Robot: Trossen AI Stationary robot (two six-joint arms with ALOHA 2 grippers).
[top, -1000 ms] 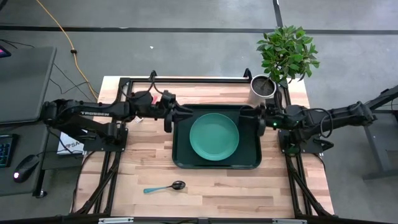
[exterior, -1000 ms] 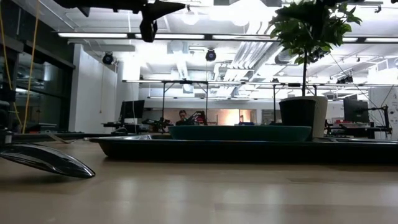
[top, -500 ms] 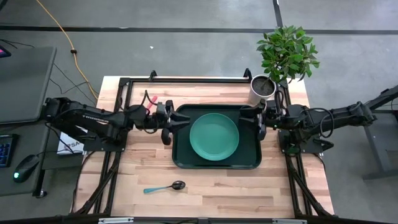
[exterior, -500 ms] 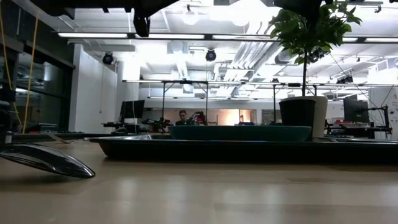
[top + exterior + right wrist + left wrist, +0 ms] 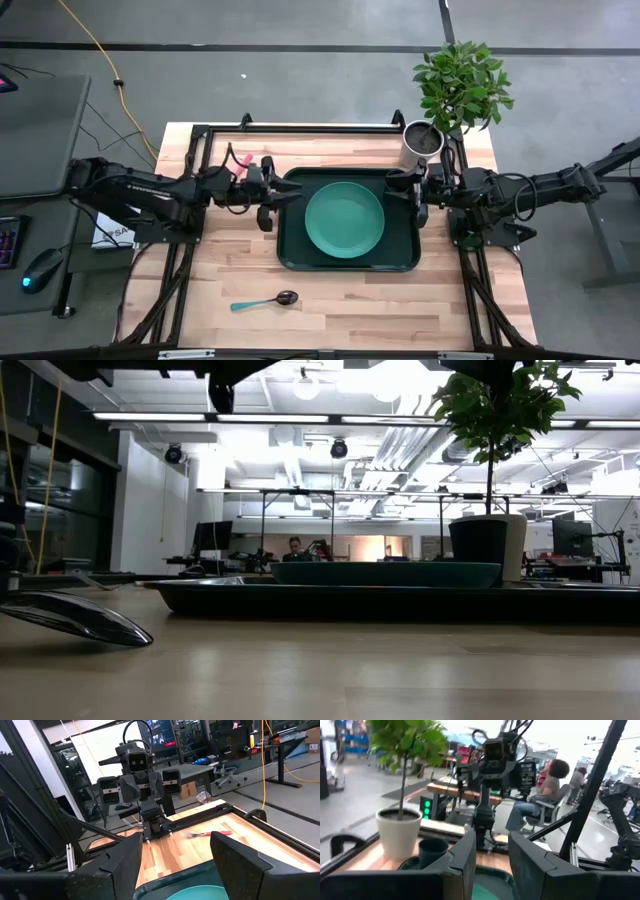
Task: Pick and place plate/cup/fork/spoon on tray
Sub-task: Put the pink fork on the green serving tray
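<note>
Left tool (image 5: 268, 196) part-open, empty, at tray (image 5: 300, 262) edge — right tool (image 5: 418, 197) part-open too, seemingly empty.

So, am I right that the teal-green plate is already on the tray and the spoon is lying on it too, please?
Not quite. The teal-green plate does sit on the dark green tray, but the teal-handled spoon is not on it. The high view shows it lying on the bare wooden table, off the tray's near-left corner and apart from it.

Spoon (image 5: 75, 618) cropped at low view's left edge; plate (image 5: 200, 893) cut off below.
</note>
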